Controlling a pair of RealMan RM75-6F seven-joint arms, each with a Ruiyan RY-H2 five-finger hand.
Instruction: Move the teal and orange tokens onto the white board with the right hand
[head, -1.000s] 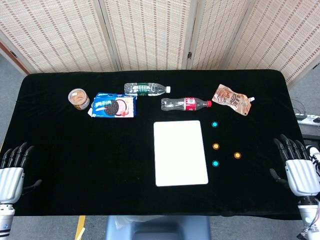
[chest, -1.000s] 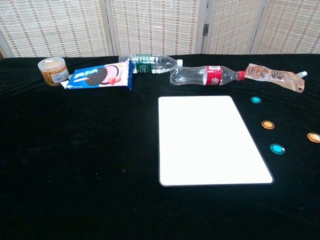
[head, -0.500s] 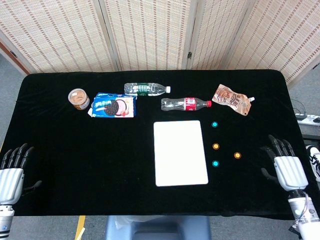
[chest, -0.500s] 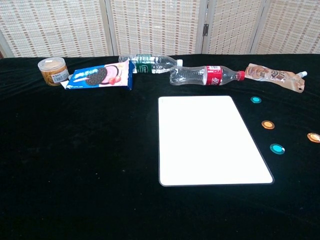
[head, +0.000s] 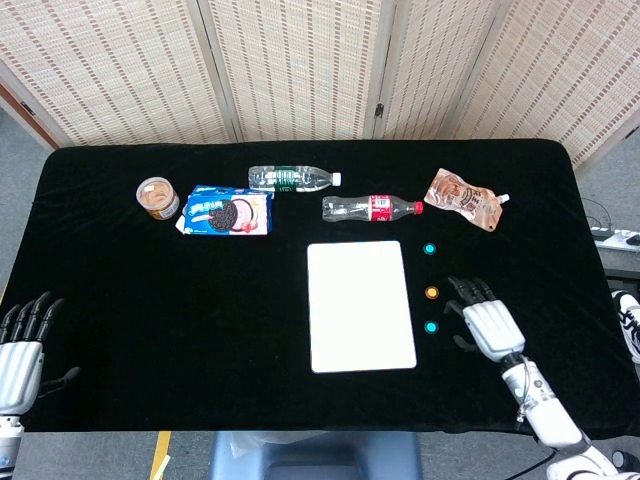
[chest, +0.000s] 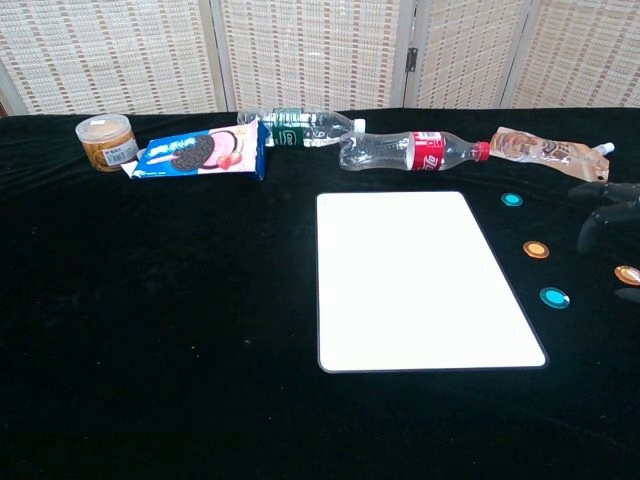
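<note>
The white board (head: 360, 305) (chest: 425, 280) lies flat in the middle of the black table. Just right of it three tokens form a column: a teal token (head: 430, 249) (chest: 511, 199), an orange token (head: 432, 292) (chest: 537, 249) and a second teal token (head: 431, 327) (chest: 554, 297). Further right lies another orange token (chest: 628, 274); in the head view my right hand (head: 487, 322) (chest: 606, 212) covers it. That hand hovers with fingers spread and holds nothing. My left hand (head: 20, 345) stays open at the table's near left corner.
Along the far side lie a water bottle (head: 290, 179), a cola bottle (head: 370, 208), a snack pouch (head: 463, 198), a cookie pack (head: 228, 212) and a small jar (head: 157, 197). The table (head: 150, 300) is draped in black cloth.
My right hand has moved left from the table's right edge to above the rightmost orange token. The left hand has slid slightly lower in view. Tokens and board have not moved.
</note>
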